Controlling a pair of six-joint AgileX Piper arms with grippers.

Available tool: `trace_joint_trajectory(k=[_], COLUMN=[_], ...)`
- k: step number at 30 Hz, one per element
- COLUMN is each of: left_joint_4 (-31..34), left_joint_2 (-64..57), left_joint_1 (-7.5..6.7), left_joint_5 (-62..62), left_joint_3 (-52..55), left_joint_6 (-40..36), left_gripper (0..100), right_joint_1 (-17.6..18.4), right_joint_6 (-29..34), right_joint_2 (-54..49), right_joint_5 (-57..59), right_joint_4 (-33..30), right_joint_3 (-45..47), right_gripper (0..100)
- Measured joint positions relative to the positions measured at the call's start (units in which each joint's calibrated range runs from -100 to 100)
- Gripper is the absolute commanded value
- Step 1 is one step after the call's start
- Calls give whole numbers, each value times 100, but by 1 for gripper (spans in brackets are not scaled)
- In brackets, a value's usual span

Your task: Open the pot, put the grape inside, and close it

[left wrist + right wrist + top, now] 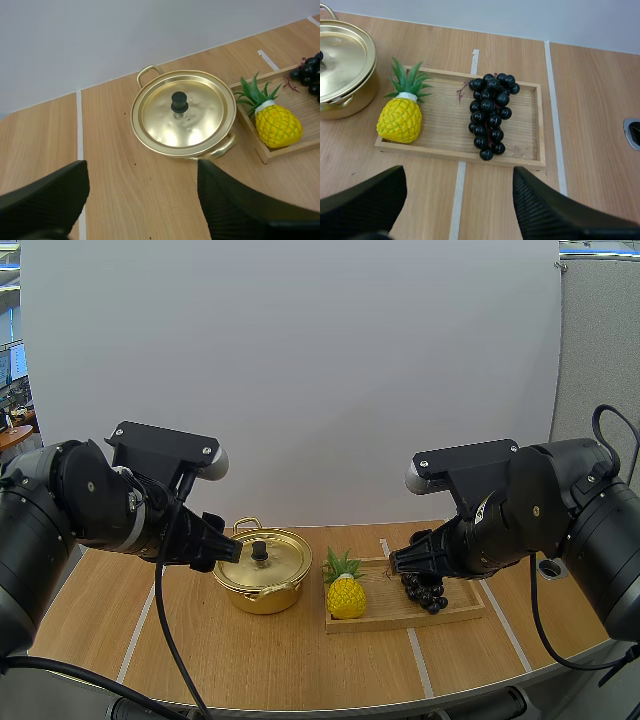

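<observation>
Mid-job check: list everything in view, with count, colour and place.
table: one, light wood
tape lines: several, white, on the table
wooden tray: one, light wood, on the table
pot: one, gold, on the table beside the wooden tray, closed
lid: one, gold with black knob, seated on the pot
bunch of grapes: one, dark, lying in the wooden tray
pineapple: one, yellow with green crown, at the tray's end nearest the pot
round opening: one, grey-rimmed, in the table beyond the tray
left gripper: one, black, open, above the table short of the pot
right gripper: one, black, open, above the table short of the tray
</observation>
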Motion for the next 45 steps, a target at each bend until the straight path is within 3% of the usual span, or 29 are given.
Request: trace_joint_trajectory(k=[5,13,32,41,45], left_joint_4=[-262,-1436,-1512,-1501,-1501], left_joint_2=[0,519,4002,5189,5518], left_joint_1=[0,0,0,-275,-285], left_joint_5=[0,0,-175,-530,-618], left_joint_3=[0,-92,-1765,-2161,-2356], left_joint_6=[537,2099,2372,2423,2423], left_gripper=[100,100,100,100,100], right_joint_1=[0,0,0,0,0], right_joint_6=[0,0,0,0,0], right_joint_2=[0,0,0,0,0], right_joint_5=[0,0,0,-11,-11], right_joint_4=[0,0,0,35,35], right_joint_3=[0,0,0,0,0], right_gripper=[100,100,100,100,100])
